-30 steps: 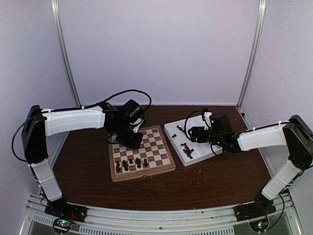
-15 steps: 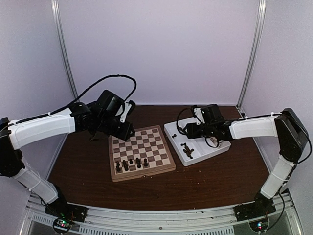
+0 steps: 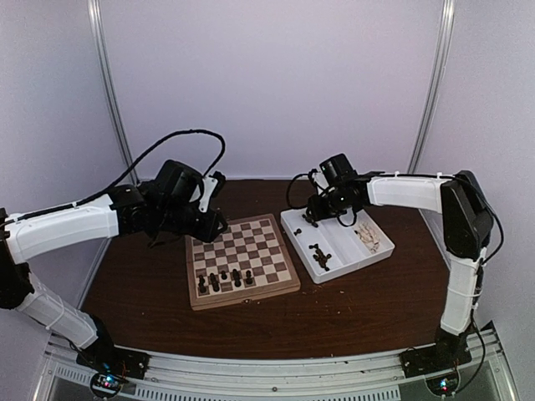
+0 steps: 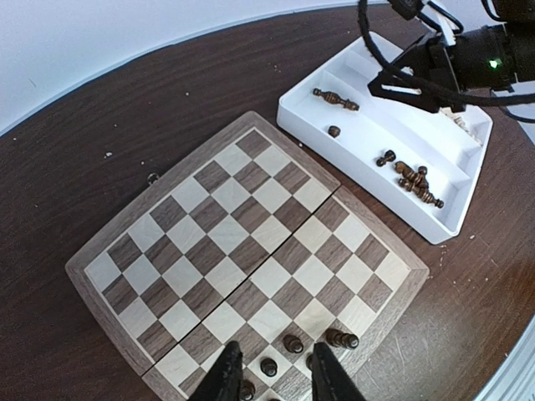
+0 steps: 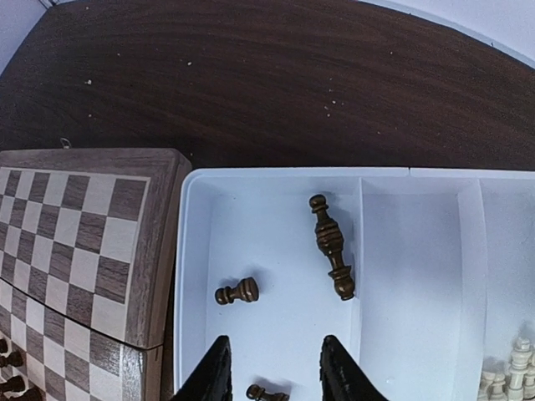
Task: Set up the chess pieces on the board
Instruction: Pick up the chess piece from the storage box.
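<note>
Over the white tray (image 5: 276, 251), right tool (image 5: 272, 369) is hovering jaws apart, empty, chess pieces (image 5: 329, 245) lying just ahead; left tool (image 4: 280, 374), jaws apart too, is hanging above occupied rows of the board (image 4: 242, 242).

I see a dark brown wood-grain bench (image 3: 359, 309) boxed in by pale panels with a faint lilac cast: back wall (image 3: 276, 83), left wall (image 3: 42, 100), right wall (image 3: 493, 92). A bare metal left post (image 3: 109, 92) and right post (image 3: 432, 88) stand at the rear corners. A ribbed metal rail (image 3: 276, 378) runs along the near edge. Light is even and diffuse, with soft shadows. On the right wrist view I see pale specks (image 5: 334, 104) on the bench top.
</note>
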You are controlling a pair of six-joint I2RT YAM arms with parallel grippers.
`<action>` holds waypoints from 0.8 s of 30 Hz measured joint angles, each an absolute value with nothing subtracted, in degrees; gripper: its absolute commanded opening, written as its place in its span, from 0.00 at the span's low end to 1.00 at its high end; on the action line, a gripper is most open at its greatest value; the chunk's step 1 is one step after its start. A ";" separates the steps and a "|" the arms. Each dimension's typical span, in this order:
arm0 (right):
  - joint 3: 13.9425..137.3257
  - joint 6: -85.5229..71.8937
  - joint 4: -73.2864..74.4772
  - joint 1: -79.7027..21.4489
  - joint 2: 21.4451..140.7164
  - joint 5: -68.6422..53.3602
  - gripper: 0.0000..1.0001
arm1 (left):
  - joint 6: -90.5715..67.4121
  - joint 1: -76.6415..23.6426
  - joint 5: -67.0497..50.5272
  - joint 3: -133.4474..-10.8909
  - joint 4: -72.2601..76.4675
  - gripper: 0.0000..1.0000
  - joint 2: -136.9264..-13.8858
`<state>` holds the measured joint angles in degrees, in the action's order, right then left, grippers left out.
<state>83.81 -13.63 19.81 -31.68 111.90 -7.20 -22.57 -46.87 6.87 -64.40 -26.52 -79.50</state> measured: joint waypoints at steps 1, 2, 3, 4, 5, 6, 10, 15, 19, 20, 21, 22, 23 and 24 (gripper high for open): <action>85.45 -13.34 20.95 -31.68 113.03 -7.01 0.35 | -22.55 -46.87 6.92 -64.23 -26.48 0.30 -79.37; 87.46 -12.97 22.17 -31.68 114.63 -6.66 0.35 | -22.50 -46.87 6.94 -64.01 -26.48 0.30 -79.22; 88.90 -12.62 23.09 -31.68 115.96 -6.42 0.35 | -22.44 -46.87 6.96 -63.86 -26.46 0.30 -79.07; 90.08 -12.29 23.99 -31.68 117.08 -6.17 0.35 | -22.39 -46.87 7.07 -63.68 -26.35 0.30 -78.89; 91.20 -12.05 24.82 -31.68 118.19 -5.91 0.35 | -22.39 -46.87 7.14 -63.33 -26.09 0.30 -78.63; 92.38 -11.75 25.89 -31.68 119.39 -5.52 0.35 | -22.39 -46.87 7.22 -63.05 -25.98 0.30 -78.37; 97.23 -10.63 29.82 -31.68 123.72 -3.64 0.34 | -22.39 -46.87 7.38 -61.73 -25.32 0.30 -77.52; 103.13 -9.17 33.58 -31.68 128.14 -2.22 0.30 | -22.39 -46.87 7.75 -60.36 -25.21 0.30 -76.73; 107.68 -8.29 36.23 -31.68 131.24 -0.82 0.30 | -22.39 -46.87 8.21 -60.10 -25.17 0.30 -76.55; 108.36 -8.05 36.77 -31.68 131.76 -0.32 0.30 | -22.39 -46.87 8.29 -60.10 -25.08 0.30 -76.55; 108.77 -7.88 37.21 -31.68 132.07 0.14 0.30 | -22.39 -46.87 8.38 -60.10 -24.97 0.30 -76.55; 109.16 -7.75 37.69 -31.68 132.38 0.56 0.30 | -22.39 -46.87 8.40 -60.10 -24.84 0.30 -76.55; 109.54 -7.62 38.15 -31.68 132.62 1.06 0.30 | -22.39 -46.87 8.43 -60.10 -24.62 0.30 -76.55; 109.95 -7.44 38.50 -31.68 132.90 1.58 0.30 | -22.37 -46.87 8.43 -60.10 -24.45 0.30 -76.55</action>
